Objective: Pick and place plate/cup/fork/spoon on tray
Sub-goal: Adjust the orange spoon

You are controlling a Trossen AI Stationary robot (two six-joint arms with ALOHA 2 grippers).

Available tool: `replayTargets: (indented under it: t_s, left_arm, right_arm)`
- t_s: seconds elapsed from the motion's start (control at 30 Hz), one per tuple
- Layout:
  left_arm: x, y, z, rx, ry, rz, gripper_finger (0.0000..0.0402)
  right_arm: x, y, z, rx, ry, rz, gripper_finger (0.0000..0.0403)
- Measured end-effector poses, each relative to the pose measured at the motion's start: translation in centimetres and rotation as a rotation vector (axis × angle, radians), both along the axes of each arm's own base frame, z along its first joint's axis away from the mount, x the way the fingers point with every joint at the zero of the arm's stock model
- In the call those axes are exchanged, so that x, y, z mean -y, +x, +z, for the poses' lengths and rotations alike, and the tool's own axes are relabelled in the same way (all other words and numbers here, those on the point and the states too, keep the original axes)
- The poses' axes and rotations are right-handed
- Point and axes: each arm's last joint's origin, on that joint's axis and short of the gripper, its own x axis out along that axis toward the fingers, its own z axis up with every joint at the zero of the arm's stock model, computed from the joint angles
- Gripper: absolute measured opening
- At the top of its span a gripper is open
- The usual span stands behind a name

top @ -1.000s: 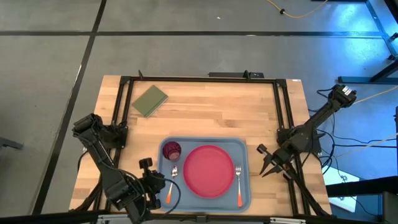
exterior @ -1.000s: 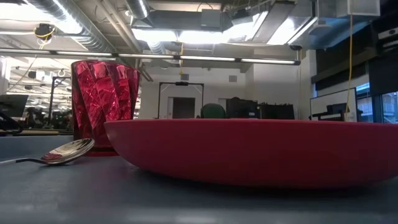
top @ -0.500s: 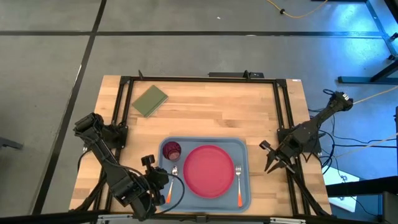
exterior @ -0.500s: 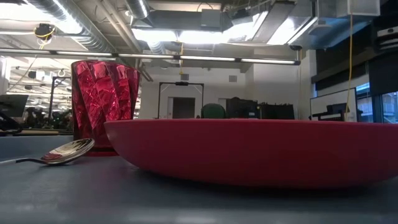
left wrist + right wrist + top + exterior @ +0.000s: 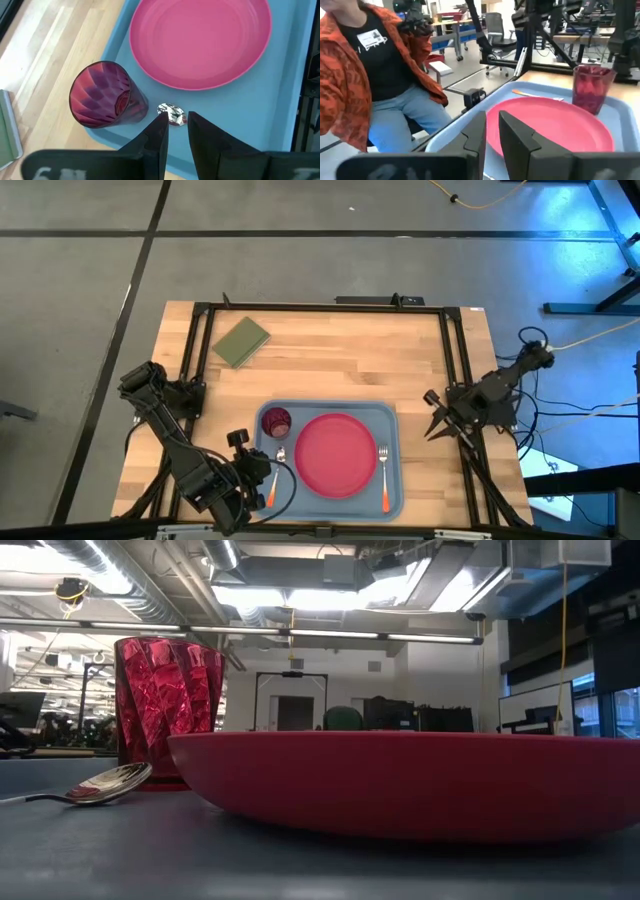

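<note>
Wooden tabletop [image 5: 340, 360] is sitting inside a black frame on a grey floor, and the tray [image 5: 392, 418] is lying toward the front edge with every piece of the setting on it. The plate [image 5: 336, 454] is filling the tray's middle, the cup [image 5: 275, 421] is standing at its far-left corner, the spoon [image 5: 277, 476] is lying left of the plate, and the fork [image 5: 384, 478] is lying right of it. Both utensils are running front to back, orange handles toward the front edge and metal ends toward the far side.

The left gripper [image 5: 258, 463] is hanging just left of the spoon, over the tray's left rim. Its own camera is showing the fingers [image 5: 156, 140] a narrow gap apart with nothing between them, the spoon's bowl [image 5: 172, 113] lying straight ahead of the tips and the cup beside it. So the spoon is lying directly in front of this claw, and the left arm is by far the nearer to it.

The right gripper [image 5: 432, 423] is moving off the tray's right edge, apart from the fork, its fingers [image 5: 514, 134] nearly closed and holding nothing.

By my reading the placing is done.

A person in an orange jacket [image 5: 350, 95] is sitting at the table's front side, wearing a white badge [image 5: 372, 39] whose printing is too small to read. An olive pad [image 5: 241, 341] is lying at the far left of the table. The only other writing showing is the blurred markings on the grippers.
</note>
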Motion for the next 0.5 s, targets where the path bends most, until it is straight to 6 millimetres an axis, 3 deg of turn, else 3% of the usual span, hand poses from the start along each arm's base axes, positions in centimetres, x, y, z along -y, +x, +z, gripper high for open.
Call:
replayTargets:
  t_s: [0.27,0.5]
  left_arm:
    - [0.0,0.0,0.0,-0.001,0.0,0.0,0.0066]
    - [0.0,0.0,0.0,0.002,-0.001,0.001,0.0066]
  right_arm:
    - [0.7,-1.1,3.0,0.068,-0.079,0.004,0.0057]
    - [0.4,-0.6,1.9,0.069,-0.071,0.003,0.0057]
